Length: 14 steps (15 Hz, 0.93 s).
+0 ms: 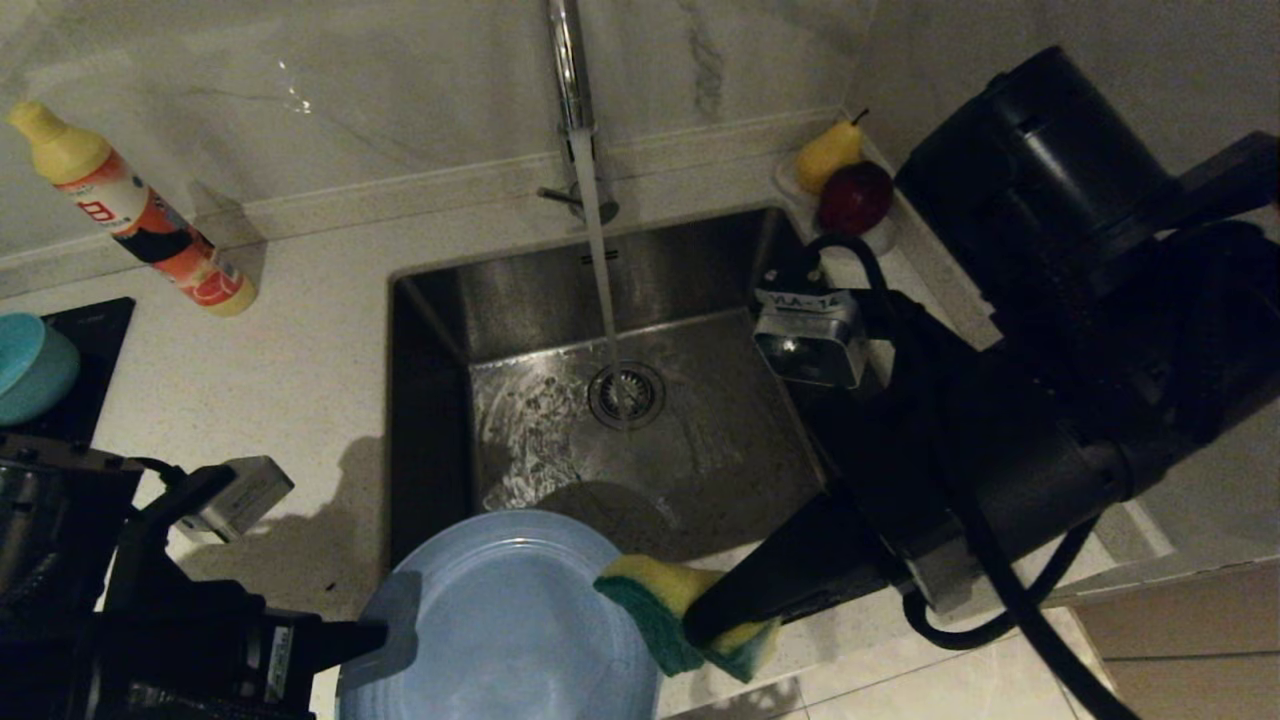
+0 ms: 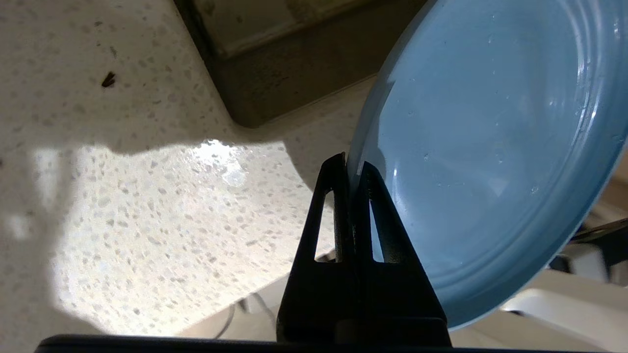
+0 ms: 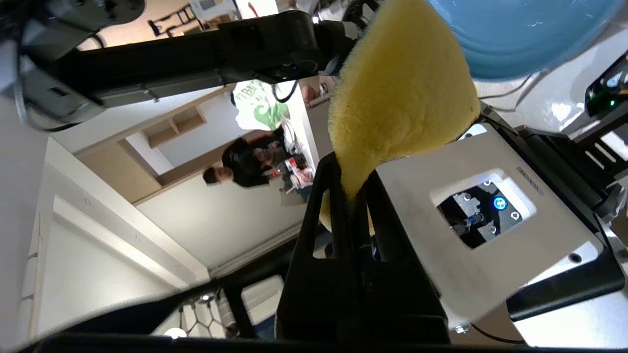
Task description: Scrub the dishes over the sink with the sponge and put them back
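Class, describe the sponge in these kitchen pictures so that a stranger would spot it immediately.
Start at the steel sink with the running tap. At its near edge, beside the rim of the blue plate, the right gripper pinches the sponge. It is the only soft two-coloured pad: yellow with one teal-green face, unlike the smooth yellow pear behind the sink.

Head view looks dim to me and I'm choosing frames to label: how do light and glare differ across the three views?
Head view: dark overall, arm shadows on the counter, faint sheen in the sink. Left wrist view: a bright patch on the speckled counter, highlights on the plate, left hand silhouetted. Right wrist view: bright, the sponge well lit, the person behind soft.
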{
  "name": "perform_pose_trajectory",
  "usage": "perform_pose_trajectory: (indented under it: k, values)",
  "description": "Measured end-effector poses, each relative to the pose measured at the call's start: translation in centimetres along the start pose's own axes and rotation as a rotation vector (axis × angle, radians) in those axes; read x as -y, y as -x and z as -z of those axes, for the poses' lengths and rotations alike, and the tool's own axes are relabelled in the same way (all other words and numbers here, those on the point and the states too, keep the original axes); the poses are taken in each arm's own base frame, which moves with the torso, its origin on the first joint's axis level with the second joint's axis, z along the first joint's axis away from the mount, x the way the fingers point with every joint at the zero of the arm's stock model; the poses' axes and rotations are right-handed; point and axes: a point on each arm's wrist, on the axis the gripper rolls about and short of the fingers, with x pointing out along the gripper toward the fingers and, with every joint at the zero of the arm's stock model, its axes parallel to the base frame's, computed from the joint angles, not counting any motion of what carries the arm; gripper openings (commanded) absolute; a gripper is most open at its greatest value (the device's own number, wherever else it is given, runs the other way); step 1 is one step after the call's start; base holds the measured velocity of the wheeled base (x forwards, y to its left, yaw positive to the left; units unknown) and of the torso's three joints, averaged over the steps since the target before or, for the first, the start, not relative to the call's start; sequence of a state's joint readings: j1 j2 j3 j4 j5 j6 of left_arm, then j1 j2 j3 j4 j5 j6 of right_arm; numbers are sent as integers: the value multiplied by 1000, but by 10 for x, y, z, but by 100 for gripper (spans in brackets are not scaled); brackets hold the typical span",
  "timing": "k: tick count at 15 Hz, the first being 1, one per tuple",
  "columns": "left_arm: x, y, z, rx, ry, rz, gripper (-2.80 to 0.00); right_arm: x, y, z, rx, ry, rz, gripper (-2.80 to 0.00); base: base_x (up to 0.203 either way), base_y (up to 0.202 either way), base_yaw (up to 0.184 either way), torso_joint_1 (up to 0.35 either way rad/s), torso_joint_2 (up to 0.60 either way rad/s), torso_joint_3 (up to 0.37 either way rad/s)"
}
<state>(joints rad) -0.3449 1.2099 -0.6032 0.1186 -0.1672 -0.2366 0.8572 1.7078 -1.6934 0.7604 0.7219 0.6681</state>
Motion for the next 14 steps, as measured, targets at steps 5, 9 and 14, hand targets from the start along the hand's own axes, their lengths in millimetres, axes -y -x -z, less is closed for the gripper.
perform_pose_trajectory:
  k: [5,9,14]
  values:
    - [-2,-22,-8,8,-3,-18,-280,12,-30,-22,-40,-35,24,-280,0,0,0,0,0,0]
    - [-5,-37,-13,18,-3,-71,-280,24,-53,-38,-65,-63,44,-280,0,0,0,0,0,0]
    - [-8,-55,-14,10,-18,-85,-280,39,-77,-53,-104,-111,78,-280,0,0,0,0,0,0]
